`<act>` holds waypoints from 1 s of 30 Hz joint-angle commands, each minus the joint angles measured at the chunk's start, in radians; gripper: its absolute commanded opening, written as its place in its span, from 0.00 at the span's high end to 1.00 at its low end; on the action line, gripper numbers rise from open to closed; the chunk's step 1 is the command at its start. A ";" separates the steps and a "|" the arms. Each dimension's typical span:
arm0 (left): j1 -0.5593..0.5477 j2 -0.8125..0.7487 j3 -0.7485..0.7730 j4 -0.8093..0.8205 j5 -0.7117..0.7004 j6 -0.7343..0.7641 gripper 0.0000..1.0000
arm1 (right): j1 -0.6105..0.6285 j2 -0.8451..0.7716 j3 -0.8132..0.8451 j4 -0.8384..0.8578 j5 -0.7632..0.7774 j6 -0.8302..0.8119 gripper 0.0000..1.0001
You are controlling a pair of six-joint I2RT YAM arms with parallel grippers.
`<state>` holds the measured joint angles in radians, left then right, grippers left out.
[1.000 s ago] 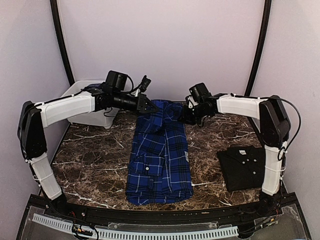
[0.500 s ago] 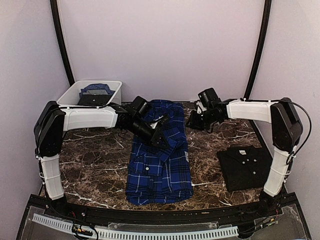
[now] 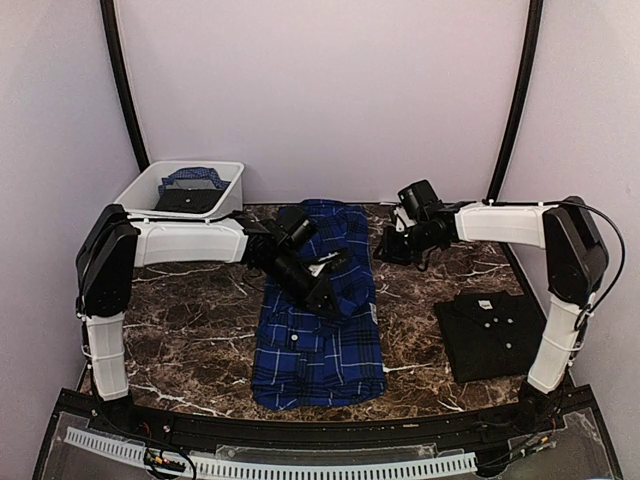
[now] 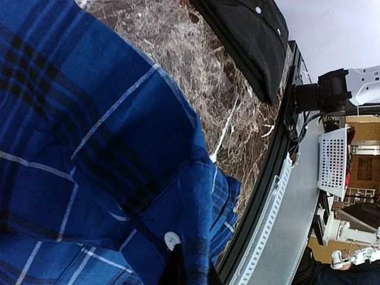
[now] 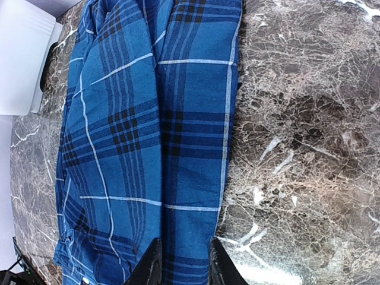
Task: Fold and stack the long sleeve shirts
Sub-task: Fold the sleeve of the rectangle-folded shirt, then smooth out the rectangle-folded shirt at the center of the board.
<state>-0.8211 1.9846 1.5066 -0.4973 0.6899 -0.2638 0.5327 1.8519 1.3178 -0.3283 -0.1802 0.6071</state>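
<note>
The blue plaid shirt lies lengthwise in the middle of the marble table, partly folded. My left gripper hovers over its middle, shut on a fold of the plaid cloth. The fingertips pinch it beside a white button. My right gripper is at the shirt's far right edge. Its fingers stand partly open above flat plaid cloth, pinching nothing. The black shirt lies folded at the right front, and its edge shows in the left wrist view.
A white tub holding more cloth stands at the back left corner, and its side shows in the right wrist view. Bare marble lies left of the plaid shirt. The table's black front rail runs along the near edge.
My left arm has swung from the far end toward the front, drawing the plaid shirt's sleeve down along its body. The right gripper has slid a little to the right, off the shirt's top edge.
</note>
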 commanded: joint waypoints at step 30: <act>0.262 -0.034 -0.071 0.258 -0.395 -0.341 0.50 | 0.476 -0.081 -0.063 -0.200 0.268 -0.069 0.72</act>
<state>-0.5621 1.9110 1.4002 -0.3157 0.3779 -0.5430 0.9569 1.7634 1.2392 -0.4770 0.0010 0.5140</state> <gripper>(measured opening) 0.509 0.271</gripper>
